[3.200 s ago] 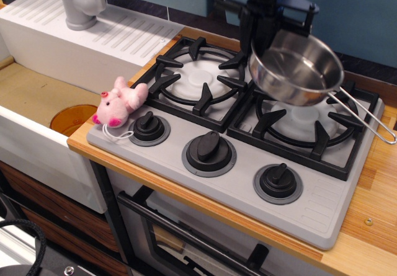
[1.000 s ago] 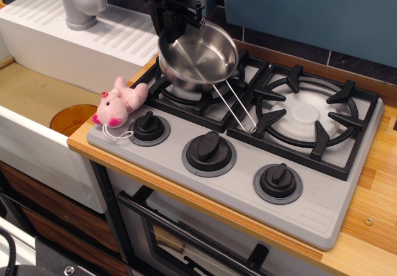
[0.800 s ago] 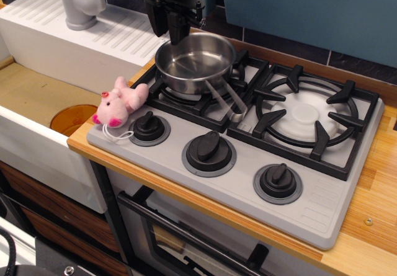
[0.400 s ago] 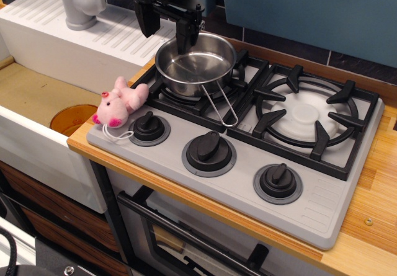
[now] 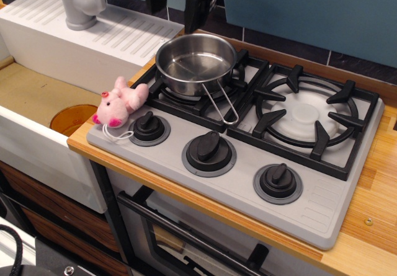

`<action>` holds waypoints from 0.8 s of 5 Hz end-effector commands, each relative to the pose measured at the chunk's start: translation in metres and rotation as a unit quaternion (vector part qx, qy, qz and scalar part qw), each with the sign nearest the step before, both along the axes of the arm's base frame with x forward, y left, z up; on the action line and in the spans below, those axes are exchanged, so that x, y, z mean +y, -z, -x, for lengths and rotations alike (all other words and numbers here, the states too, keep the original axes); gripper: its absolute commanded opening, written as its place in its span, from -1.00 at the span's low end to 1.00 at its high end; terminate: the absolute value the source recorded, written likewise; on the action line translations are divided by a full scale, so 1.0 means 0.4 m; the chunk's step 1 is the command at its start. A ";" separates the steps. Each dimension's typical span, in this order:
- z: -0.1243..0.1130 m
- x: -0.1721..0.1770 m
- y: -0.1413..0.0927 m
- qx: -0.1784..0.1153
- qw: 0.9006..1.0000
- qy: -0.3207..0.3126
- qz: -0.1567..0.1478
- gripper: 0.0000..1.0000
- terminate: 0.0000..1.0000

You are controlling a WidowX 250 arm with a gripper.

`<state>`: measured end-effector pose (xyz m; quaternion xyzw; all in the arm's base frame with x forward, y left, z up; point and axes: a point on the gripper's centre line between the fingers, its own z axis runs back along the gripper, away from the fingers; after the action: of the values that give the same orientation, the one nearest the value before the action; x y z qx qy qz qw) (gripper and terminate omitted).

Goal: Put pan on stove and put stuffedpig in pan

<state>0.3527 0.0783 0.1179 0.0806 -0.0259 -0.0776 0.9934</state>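
Note:
The shiny steel pan point(image 5: 195, 62) sits upright on the left burner grate of the grey stove point(image 5: 242, 170), its wire loop handle point(image 5: 222, 105) pointing toward the front. The pan is empty. The pink stuffedpig point(image 5: 120, 101) lies on the stove's front left corner, beside the left knob, its white string loop trailing forward. My black gripper point(image 5: 175, 6) hangs above the far rim of the pan, at the top edge of the view. Its fingers are spread apart and hold nothing.
A white sink unit point(image 5: 93, 37) with a grey tap point(image 5: 79, 3) stands to the left, with an orange drain disc point(image 5: 73, 118) in the basin. The right burner grate point(image 5: 307, 118) is bare. Three black knobs line the stove front. Wooden counter edges the stove.
My gripper carried the pan from the right burner to the left one, set it down, opened, and has now risen away from the pan.

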 end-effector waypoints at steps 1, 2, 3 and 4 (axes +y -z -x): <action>-0.015 -0.002 -0.068 -0.035 0.999 0.002 -0.008 1.00 -1.00; -0.015 -0.002 -0.068 -0.035 0.999 0.002 -0.008 1.00 -1.00; 0.009 0.005 -0.070 -0.056 0.998 0.006 0.018 1.00 -1.00; 0.067 0.014 -0.061 -0.079 0.996 -0.021 0.019 1.00 -1.00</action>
<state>0.3196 0.0832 0.1201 0.0566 -0.0714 -0.0526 0.9945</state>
